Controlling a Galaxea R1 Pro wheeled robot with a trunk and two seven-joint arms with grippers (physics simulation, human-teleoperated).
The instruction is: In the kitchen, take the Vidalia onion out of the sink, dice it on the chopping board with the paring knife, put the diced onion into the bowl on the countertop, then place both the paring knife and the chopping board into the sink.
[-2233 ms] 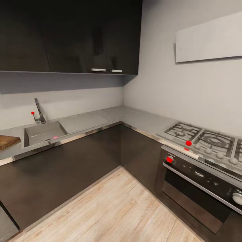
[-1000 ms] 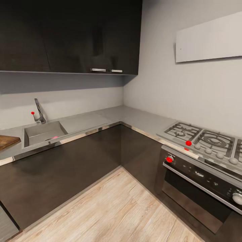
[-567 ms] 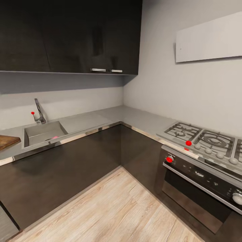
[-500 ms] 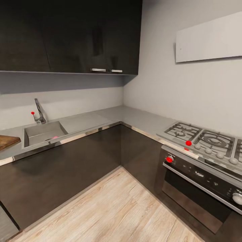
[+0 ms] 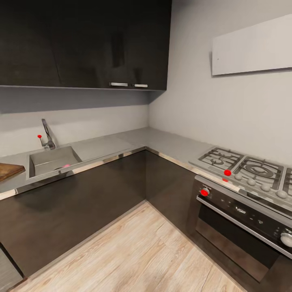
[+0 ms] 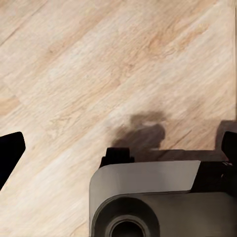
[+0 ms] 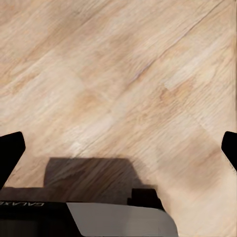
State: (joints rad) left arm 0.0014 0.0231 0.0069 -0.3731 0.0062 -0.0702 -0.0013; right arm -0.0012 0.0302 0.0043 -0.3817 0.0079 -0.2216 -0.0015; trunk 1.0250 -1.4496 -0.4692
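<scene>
One small pink Vidalia onion [image 5: 66, 166] sits low in the sink [image 5: 50, 161] by the front wall; probably light, firm, round and slick, so pinch across its middle. Basin walls and tap [image 5: 48, 133] crowd that reach. Chopping board [image 5: 8, 170] lies just left on the countertop [image 5: 138, 140]. Both grippers, left [image 6: 118, 148] and right [image 7: 118, 148], hang fingers wide apart over open wooden floor [image 5: 142, 251].

Nothing is changing btwn earlier head pics & now: view isn't shifting, and no obj is moving, incl. the sink [image 5: 52, 160], the Vidalia onion [image 5: 66, 166] & the chopping board [image 5: 8, 170].
</scene>
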